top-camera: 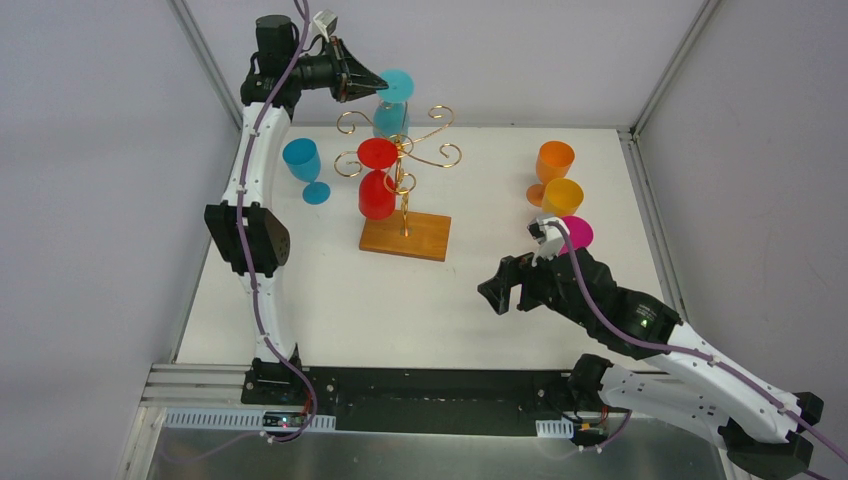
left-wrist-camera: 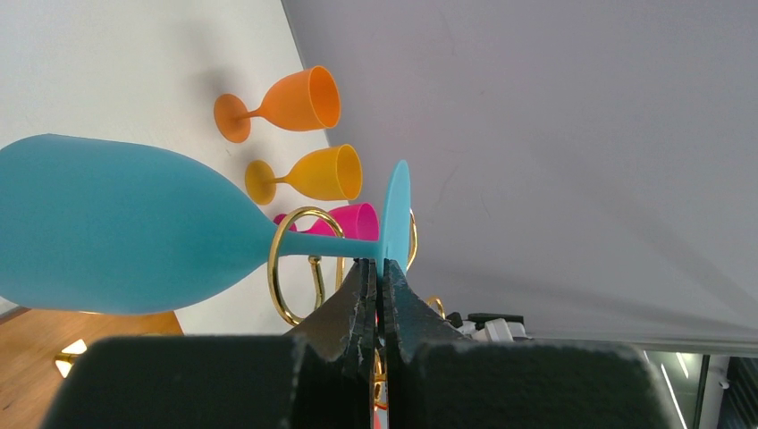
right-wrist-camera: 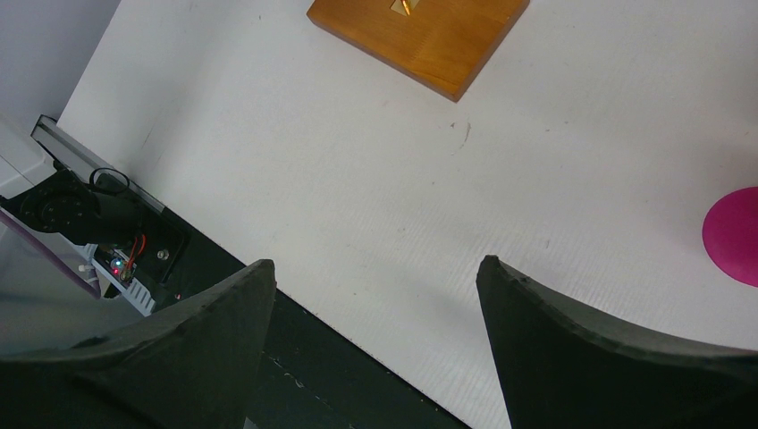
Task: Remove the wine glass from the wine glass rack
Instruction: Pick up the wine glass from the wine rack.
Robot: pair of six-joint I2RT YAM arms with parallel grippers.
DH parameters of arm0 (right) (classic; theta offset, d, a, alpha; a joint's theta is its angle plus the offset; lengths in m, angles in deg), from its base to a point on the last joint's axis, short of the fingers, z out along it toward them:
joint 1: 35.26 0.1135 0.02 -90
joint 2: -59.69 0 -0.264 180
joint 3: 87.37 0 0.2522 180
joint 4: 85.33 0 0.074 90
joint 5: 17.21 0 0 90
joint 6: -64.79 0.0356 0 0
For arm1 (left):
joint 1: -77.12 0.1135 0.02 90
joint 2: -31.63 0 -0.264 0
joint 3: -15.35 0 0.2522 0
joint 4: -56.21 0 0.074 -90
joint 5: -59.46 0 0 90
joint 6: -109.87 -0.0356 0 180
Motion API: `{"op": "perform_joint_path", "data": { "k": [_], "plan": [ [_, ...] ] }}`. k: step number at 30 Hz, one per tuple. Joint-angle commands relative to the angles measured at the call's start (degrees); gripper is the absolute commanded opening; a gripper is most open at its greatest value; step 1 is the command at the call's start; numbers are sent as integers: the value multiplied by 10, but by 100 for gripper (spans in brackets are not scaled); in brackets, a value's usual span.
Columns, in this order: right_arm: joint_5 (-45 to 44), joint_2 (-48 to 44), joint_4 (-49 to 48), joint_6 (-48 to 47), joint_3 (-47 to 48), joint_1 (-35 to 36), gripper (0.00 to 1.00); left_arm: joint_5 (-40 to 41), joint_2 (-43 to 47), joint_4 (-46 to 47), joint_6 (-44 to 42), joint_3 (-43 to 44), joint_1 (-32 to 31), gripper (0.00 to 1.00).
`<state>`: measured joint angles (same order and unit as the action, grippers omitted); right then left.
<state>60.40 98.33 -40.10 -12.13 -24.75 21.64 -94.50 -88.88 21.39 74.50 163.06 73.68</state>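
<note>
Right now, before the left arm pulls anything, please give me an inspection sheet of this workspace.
Surface: white table, matte.
Job's things: wine glass rack upright; teal wine glass with its stem inside a gold loop; red wine glass hanging too.
Clutter: blue glass, orange glass, yellow glass, pink glass, standing apart from the rack.
Grippers: left gripper shut on the teal foot; right gripper open, holding nothing.
Cables: purple cables along both arms.
Surroundings: pale walls, metal frame.

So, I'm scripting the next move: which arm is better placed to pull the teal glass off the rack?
Left. The left gripper is shut on the foot of the teal glass at the rack; the right gripper hangs open over the table, well apart.
</note>
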Motion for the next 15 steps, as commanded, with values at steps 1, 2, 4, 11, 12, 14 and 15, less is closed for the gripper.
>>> {"op": "perform_joint_path", "data": {
  "k": [1, 2, 4, 11, 12, 14, 15],
  "plan": [
    [0, -7, -21, 5, -6, -1, 86, -9, -8, 22, -1, 25, -9, 0],
    [-1, -8, -21, 5, -6, -2, 86, -8, -9, 22, -1, 25, -10, 0],
    [-1, -9, -20, 5, -7, -2, 87, -8, -10, 22, -2, 25, -11, 0],
    [0, -11, -23, 6, -11, -2, 86, -23, -5, 21, -14, 24, -21, 0],
    [1, -11, -24, 6, -12, -1, 87, -25, -3, 21, -16, 24, -22, 0],
    [2, -10, -25, 7, -12, -1, 86, -27, 3, 22, -19, 18, -23, 0],
    [3, -10, -25, 7, -11, -2, 87, -28, 8, 22, -21, 14, -23, 0]
  ]
}}
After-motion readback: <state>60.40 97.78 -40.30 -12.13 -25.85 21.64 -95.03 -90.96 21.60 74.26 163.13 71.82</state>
